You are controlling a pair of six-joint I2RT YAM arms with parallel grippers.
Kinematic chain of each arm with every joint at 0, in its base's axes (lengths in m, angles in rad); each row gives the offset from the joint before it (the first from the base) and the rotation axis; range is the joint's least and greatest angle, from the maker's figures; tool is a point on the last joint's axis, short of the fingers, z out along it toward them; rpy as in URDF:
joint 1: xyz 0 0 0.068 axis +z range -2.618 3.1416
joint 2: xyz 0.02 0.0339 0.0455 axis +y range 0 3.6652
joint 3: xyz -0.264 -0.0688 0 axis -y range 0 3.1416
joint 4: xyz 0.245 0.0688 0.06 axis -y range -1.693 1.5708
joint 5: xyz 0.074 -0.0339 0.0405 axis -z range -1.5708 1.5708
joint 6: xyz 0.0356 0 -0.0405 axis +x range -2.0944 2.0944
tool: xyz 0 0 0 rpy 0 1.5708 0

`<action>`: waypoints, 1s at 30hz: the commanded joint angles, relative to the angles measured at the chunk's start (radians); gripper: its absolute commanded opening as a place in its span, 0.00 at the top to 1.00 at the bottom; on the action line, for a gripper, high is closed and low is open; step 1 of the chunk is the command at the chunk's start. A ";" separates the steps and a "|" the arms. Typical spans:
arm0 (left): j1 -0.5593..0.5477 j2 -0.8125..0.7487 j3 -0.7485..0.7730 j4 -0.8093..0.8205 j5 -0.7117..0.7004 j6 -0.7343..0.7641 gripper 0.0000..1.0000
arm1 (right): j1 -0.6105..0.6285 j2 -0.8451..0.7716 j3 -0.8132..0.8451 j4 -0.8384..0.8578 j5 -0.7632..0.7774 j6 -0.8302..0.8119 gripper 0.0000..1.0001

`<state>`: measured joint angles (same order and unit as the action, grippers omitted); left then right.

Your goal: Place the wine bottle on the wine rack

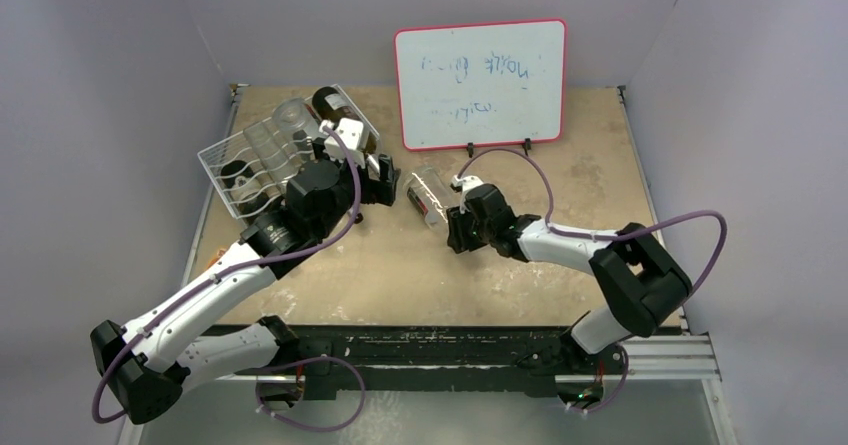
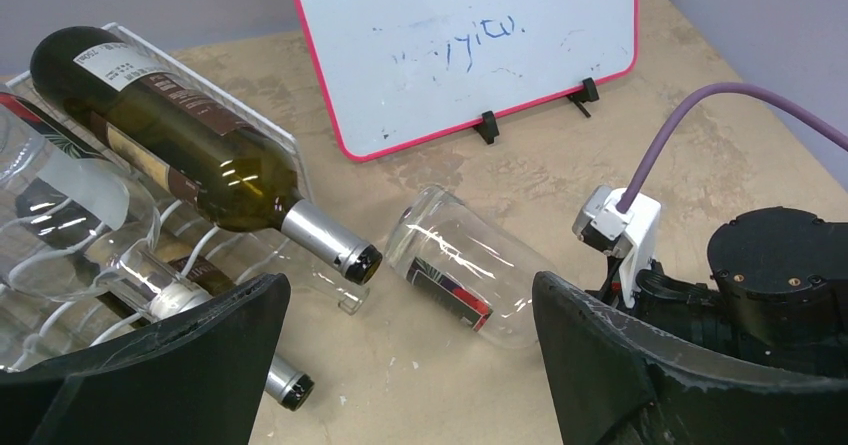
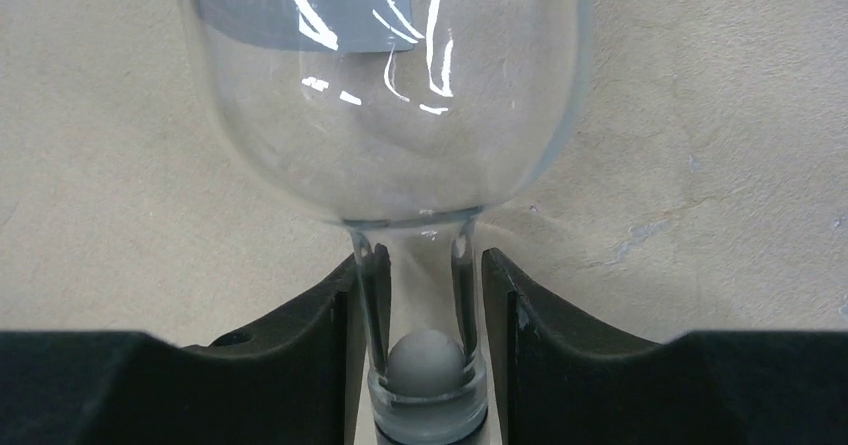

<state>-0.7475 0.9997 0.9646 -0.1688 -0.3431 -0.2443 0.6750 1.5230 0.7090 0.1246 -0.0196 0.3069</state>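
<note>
A clear glass wine bottle lies on its side on the table, also seen in the left wrist view and the right wrist view. My right gripper is partly open around its neck, one finger on each side. The white wire wine rack stands at the back left and holds a dark bottle on top, with other bottles below. My left gripper is open and empty, between the rack and the clear bottle.
A red-framed whiteboard stands at the back middle. Grey walls close in the table on three sides. A lower bottle's capped neck sticks out of the rack toward my left gripper.
</note>
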 commanded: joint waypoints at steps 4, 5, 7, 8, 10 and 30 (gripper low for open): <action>-0.004 -0.027 0.046 0.013 -0.025 0.029 0.08 | 0.003 0.039 0.077 -0.007 0.047 -0.031 0.50; -0.004 -0.028 0.047 0.012 -0.027 0.029 0.08 | 0.004 0.046 0.082 -0.004 0.049 -0.033 0.49; -0.003 -0.028 0.046 0.013 -0.028 0.030 0.07 | 0.005 0.063 0.094 -0.001 0.054 -0.037 0.48; -0.003 -0.028 0.046 0.012 -0.030 0.030 0.07 | 0.005 0.072 0.099 0.000 0.059 -0.037 0.47; -0.002 -0.029 0.048 0.010 -0.030 0.031 0.07 | 0.007 0.090 0.108 0.004 0.068 -0.040 0.46; -0.003 -0.051 0.066 -0.009 -0.049 0.045 0.07 | 0.012 0.123 0.099 0.080 0.159 -0.030 1.00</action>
<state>-0.7475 0.9756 0.9802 -0.2043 -0.3733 -0.2195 0.6926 1.6562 0.7891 0.1974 0.0704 0.2798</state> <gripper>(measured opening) 0.928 0.391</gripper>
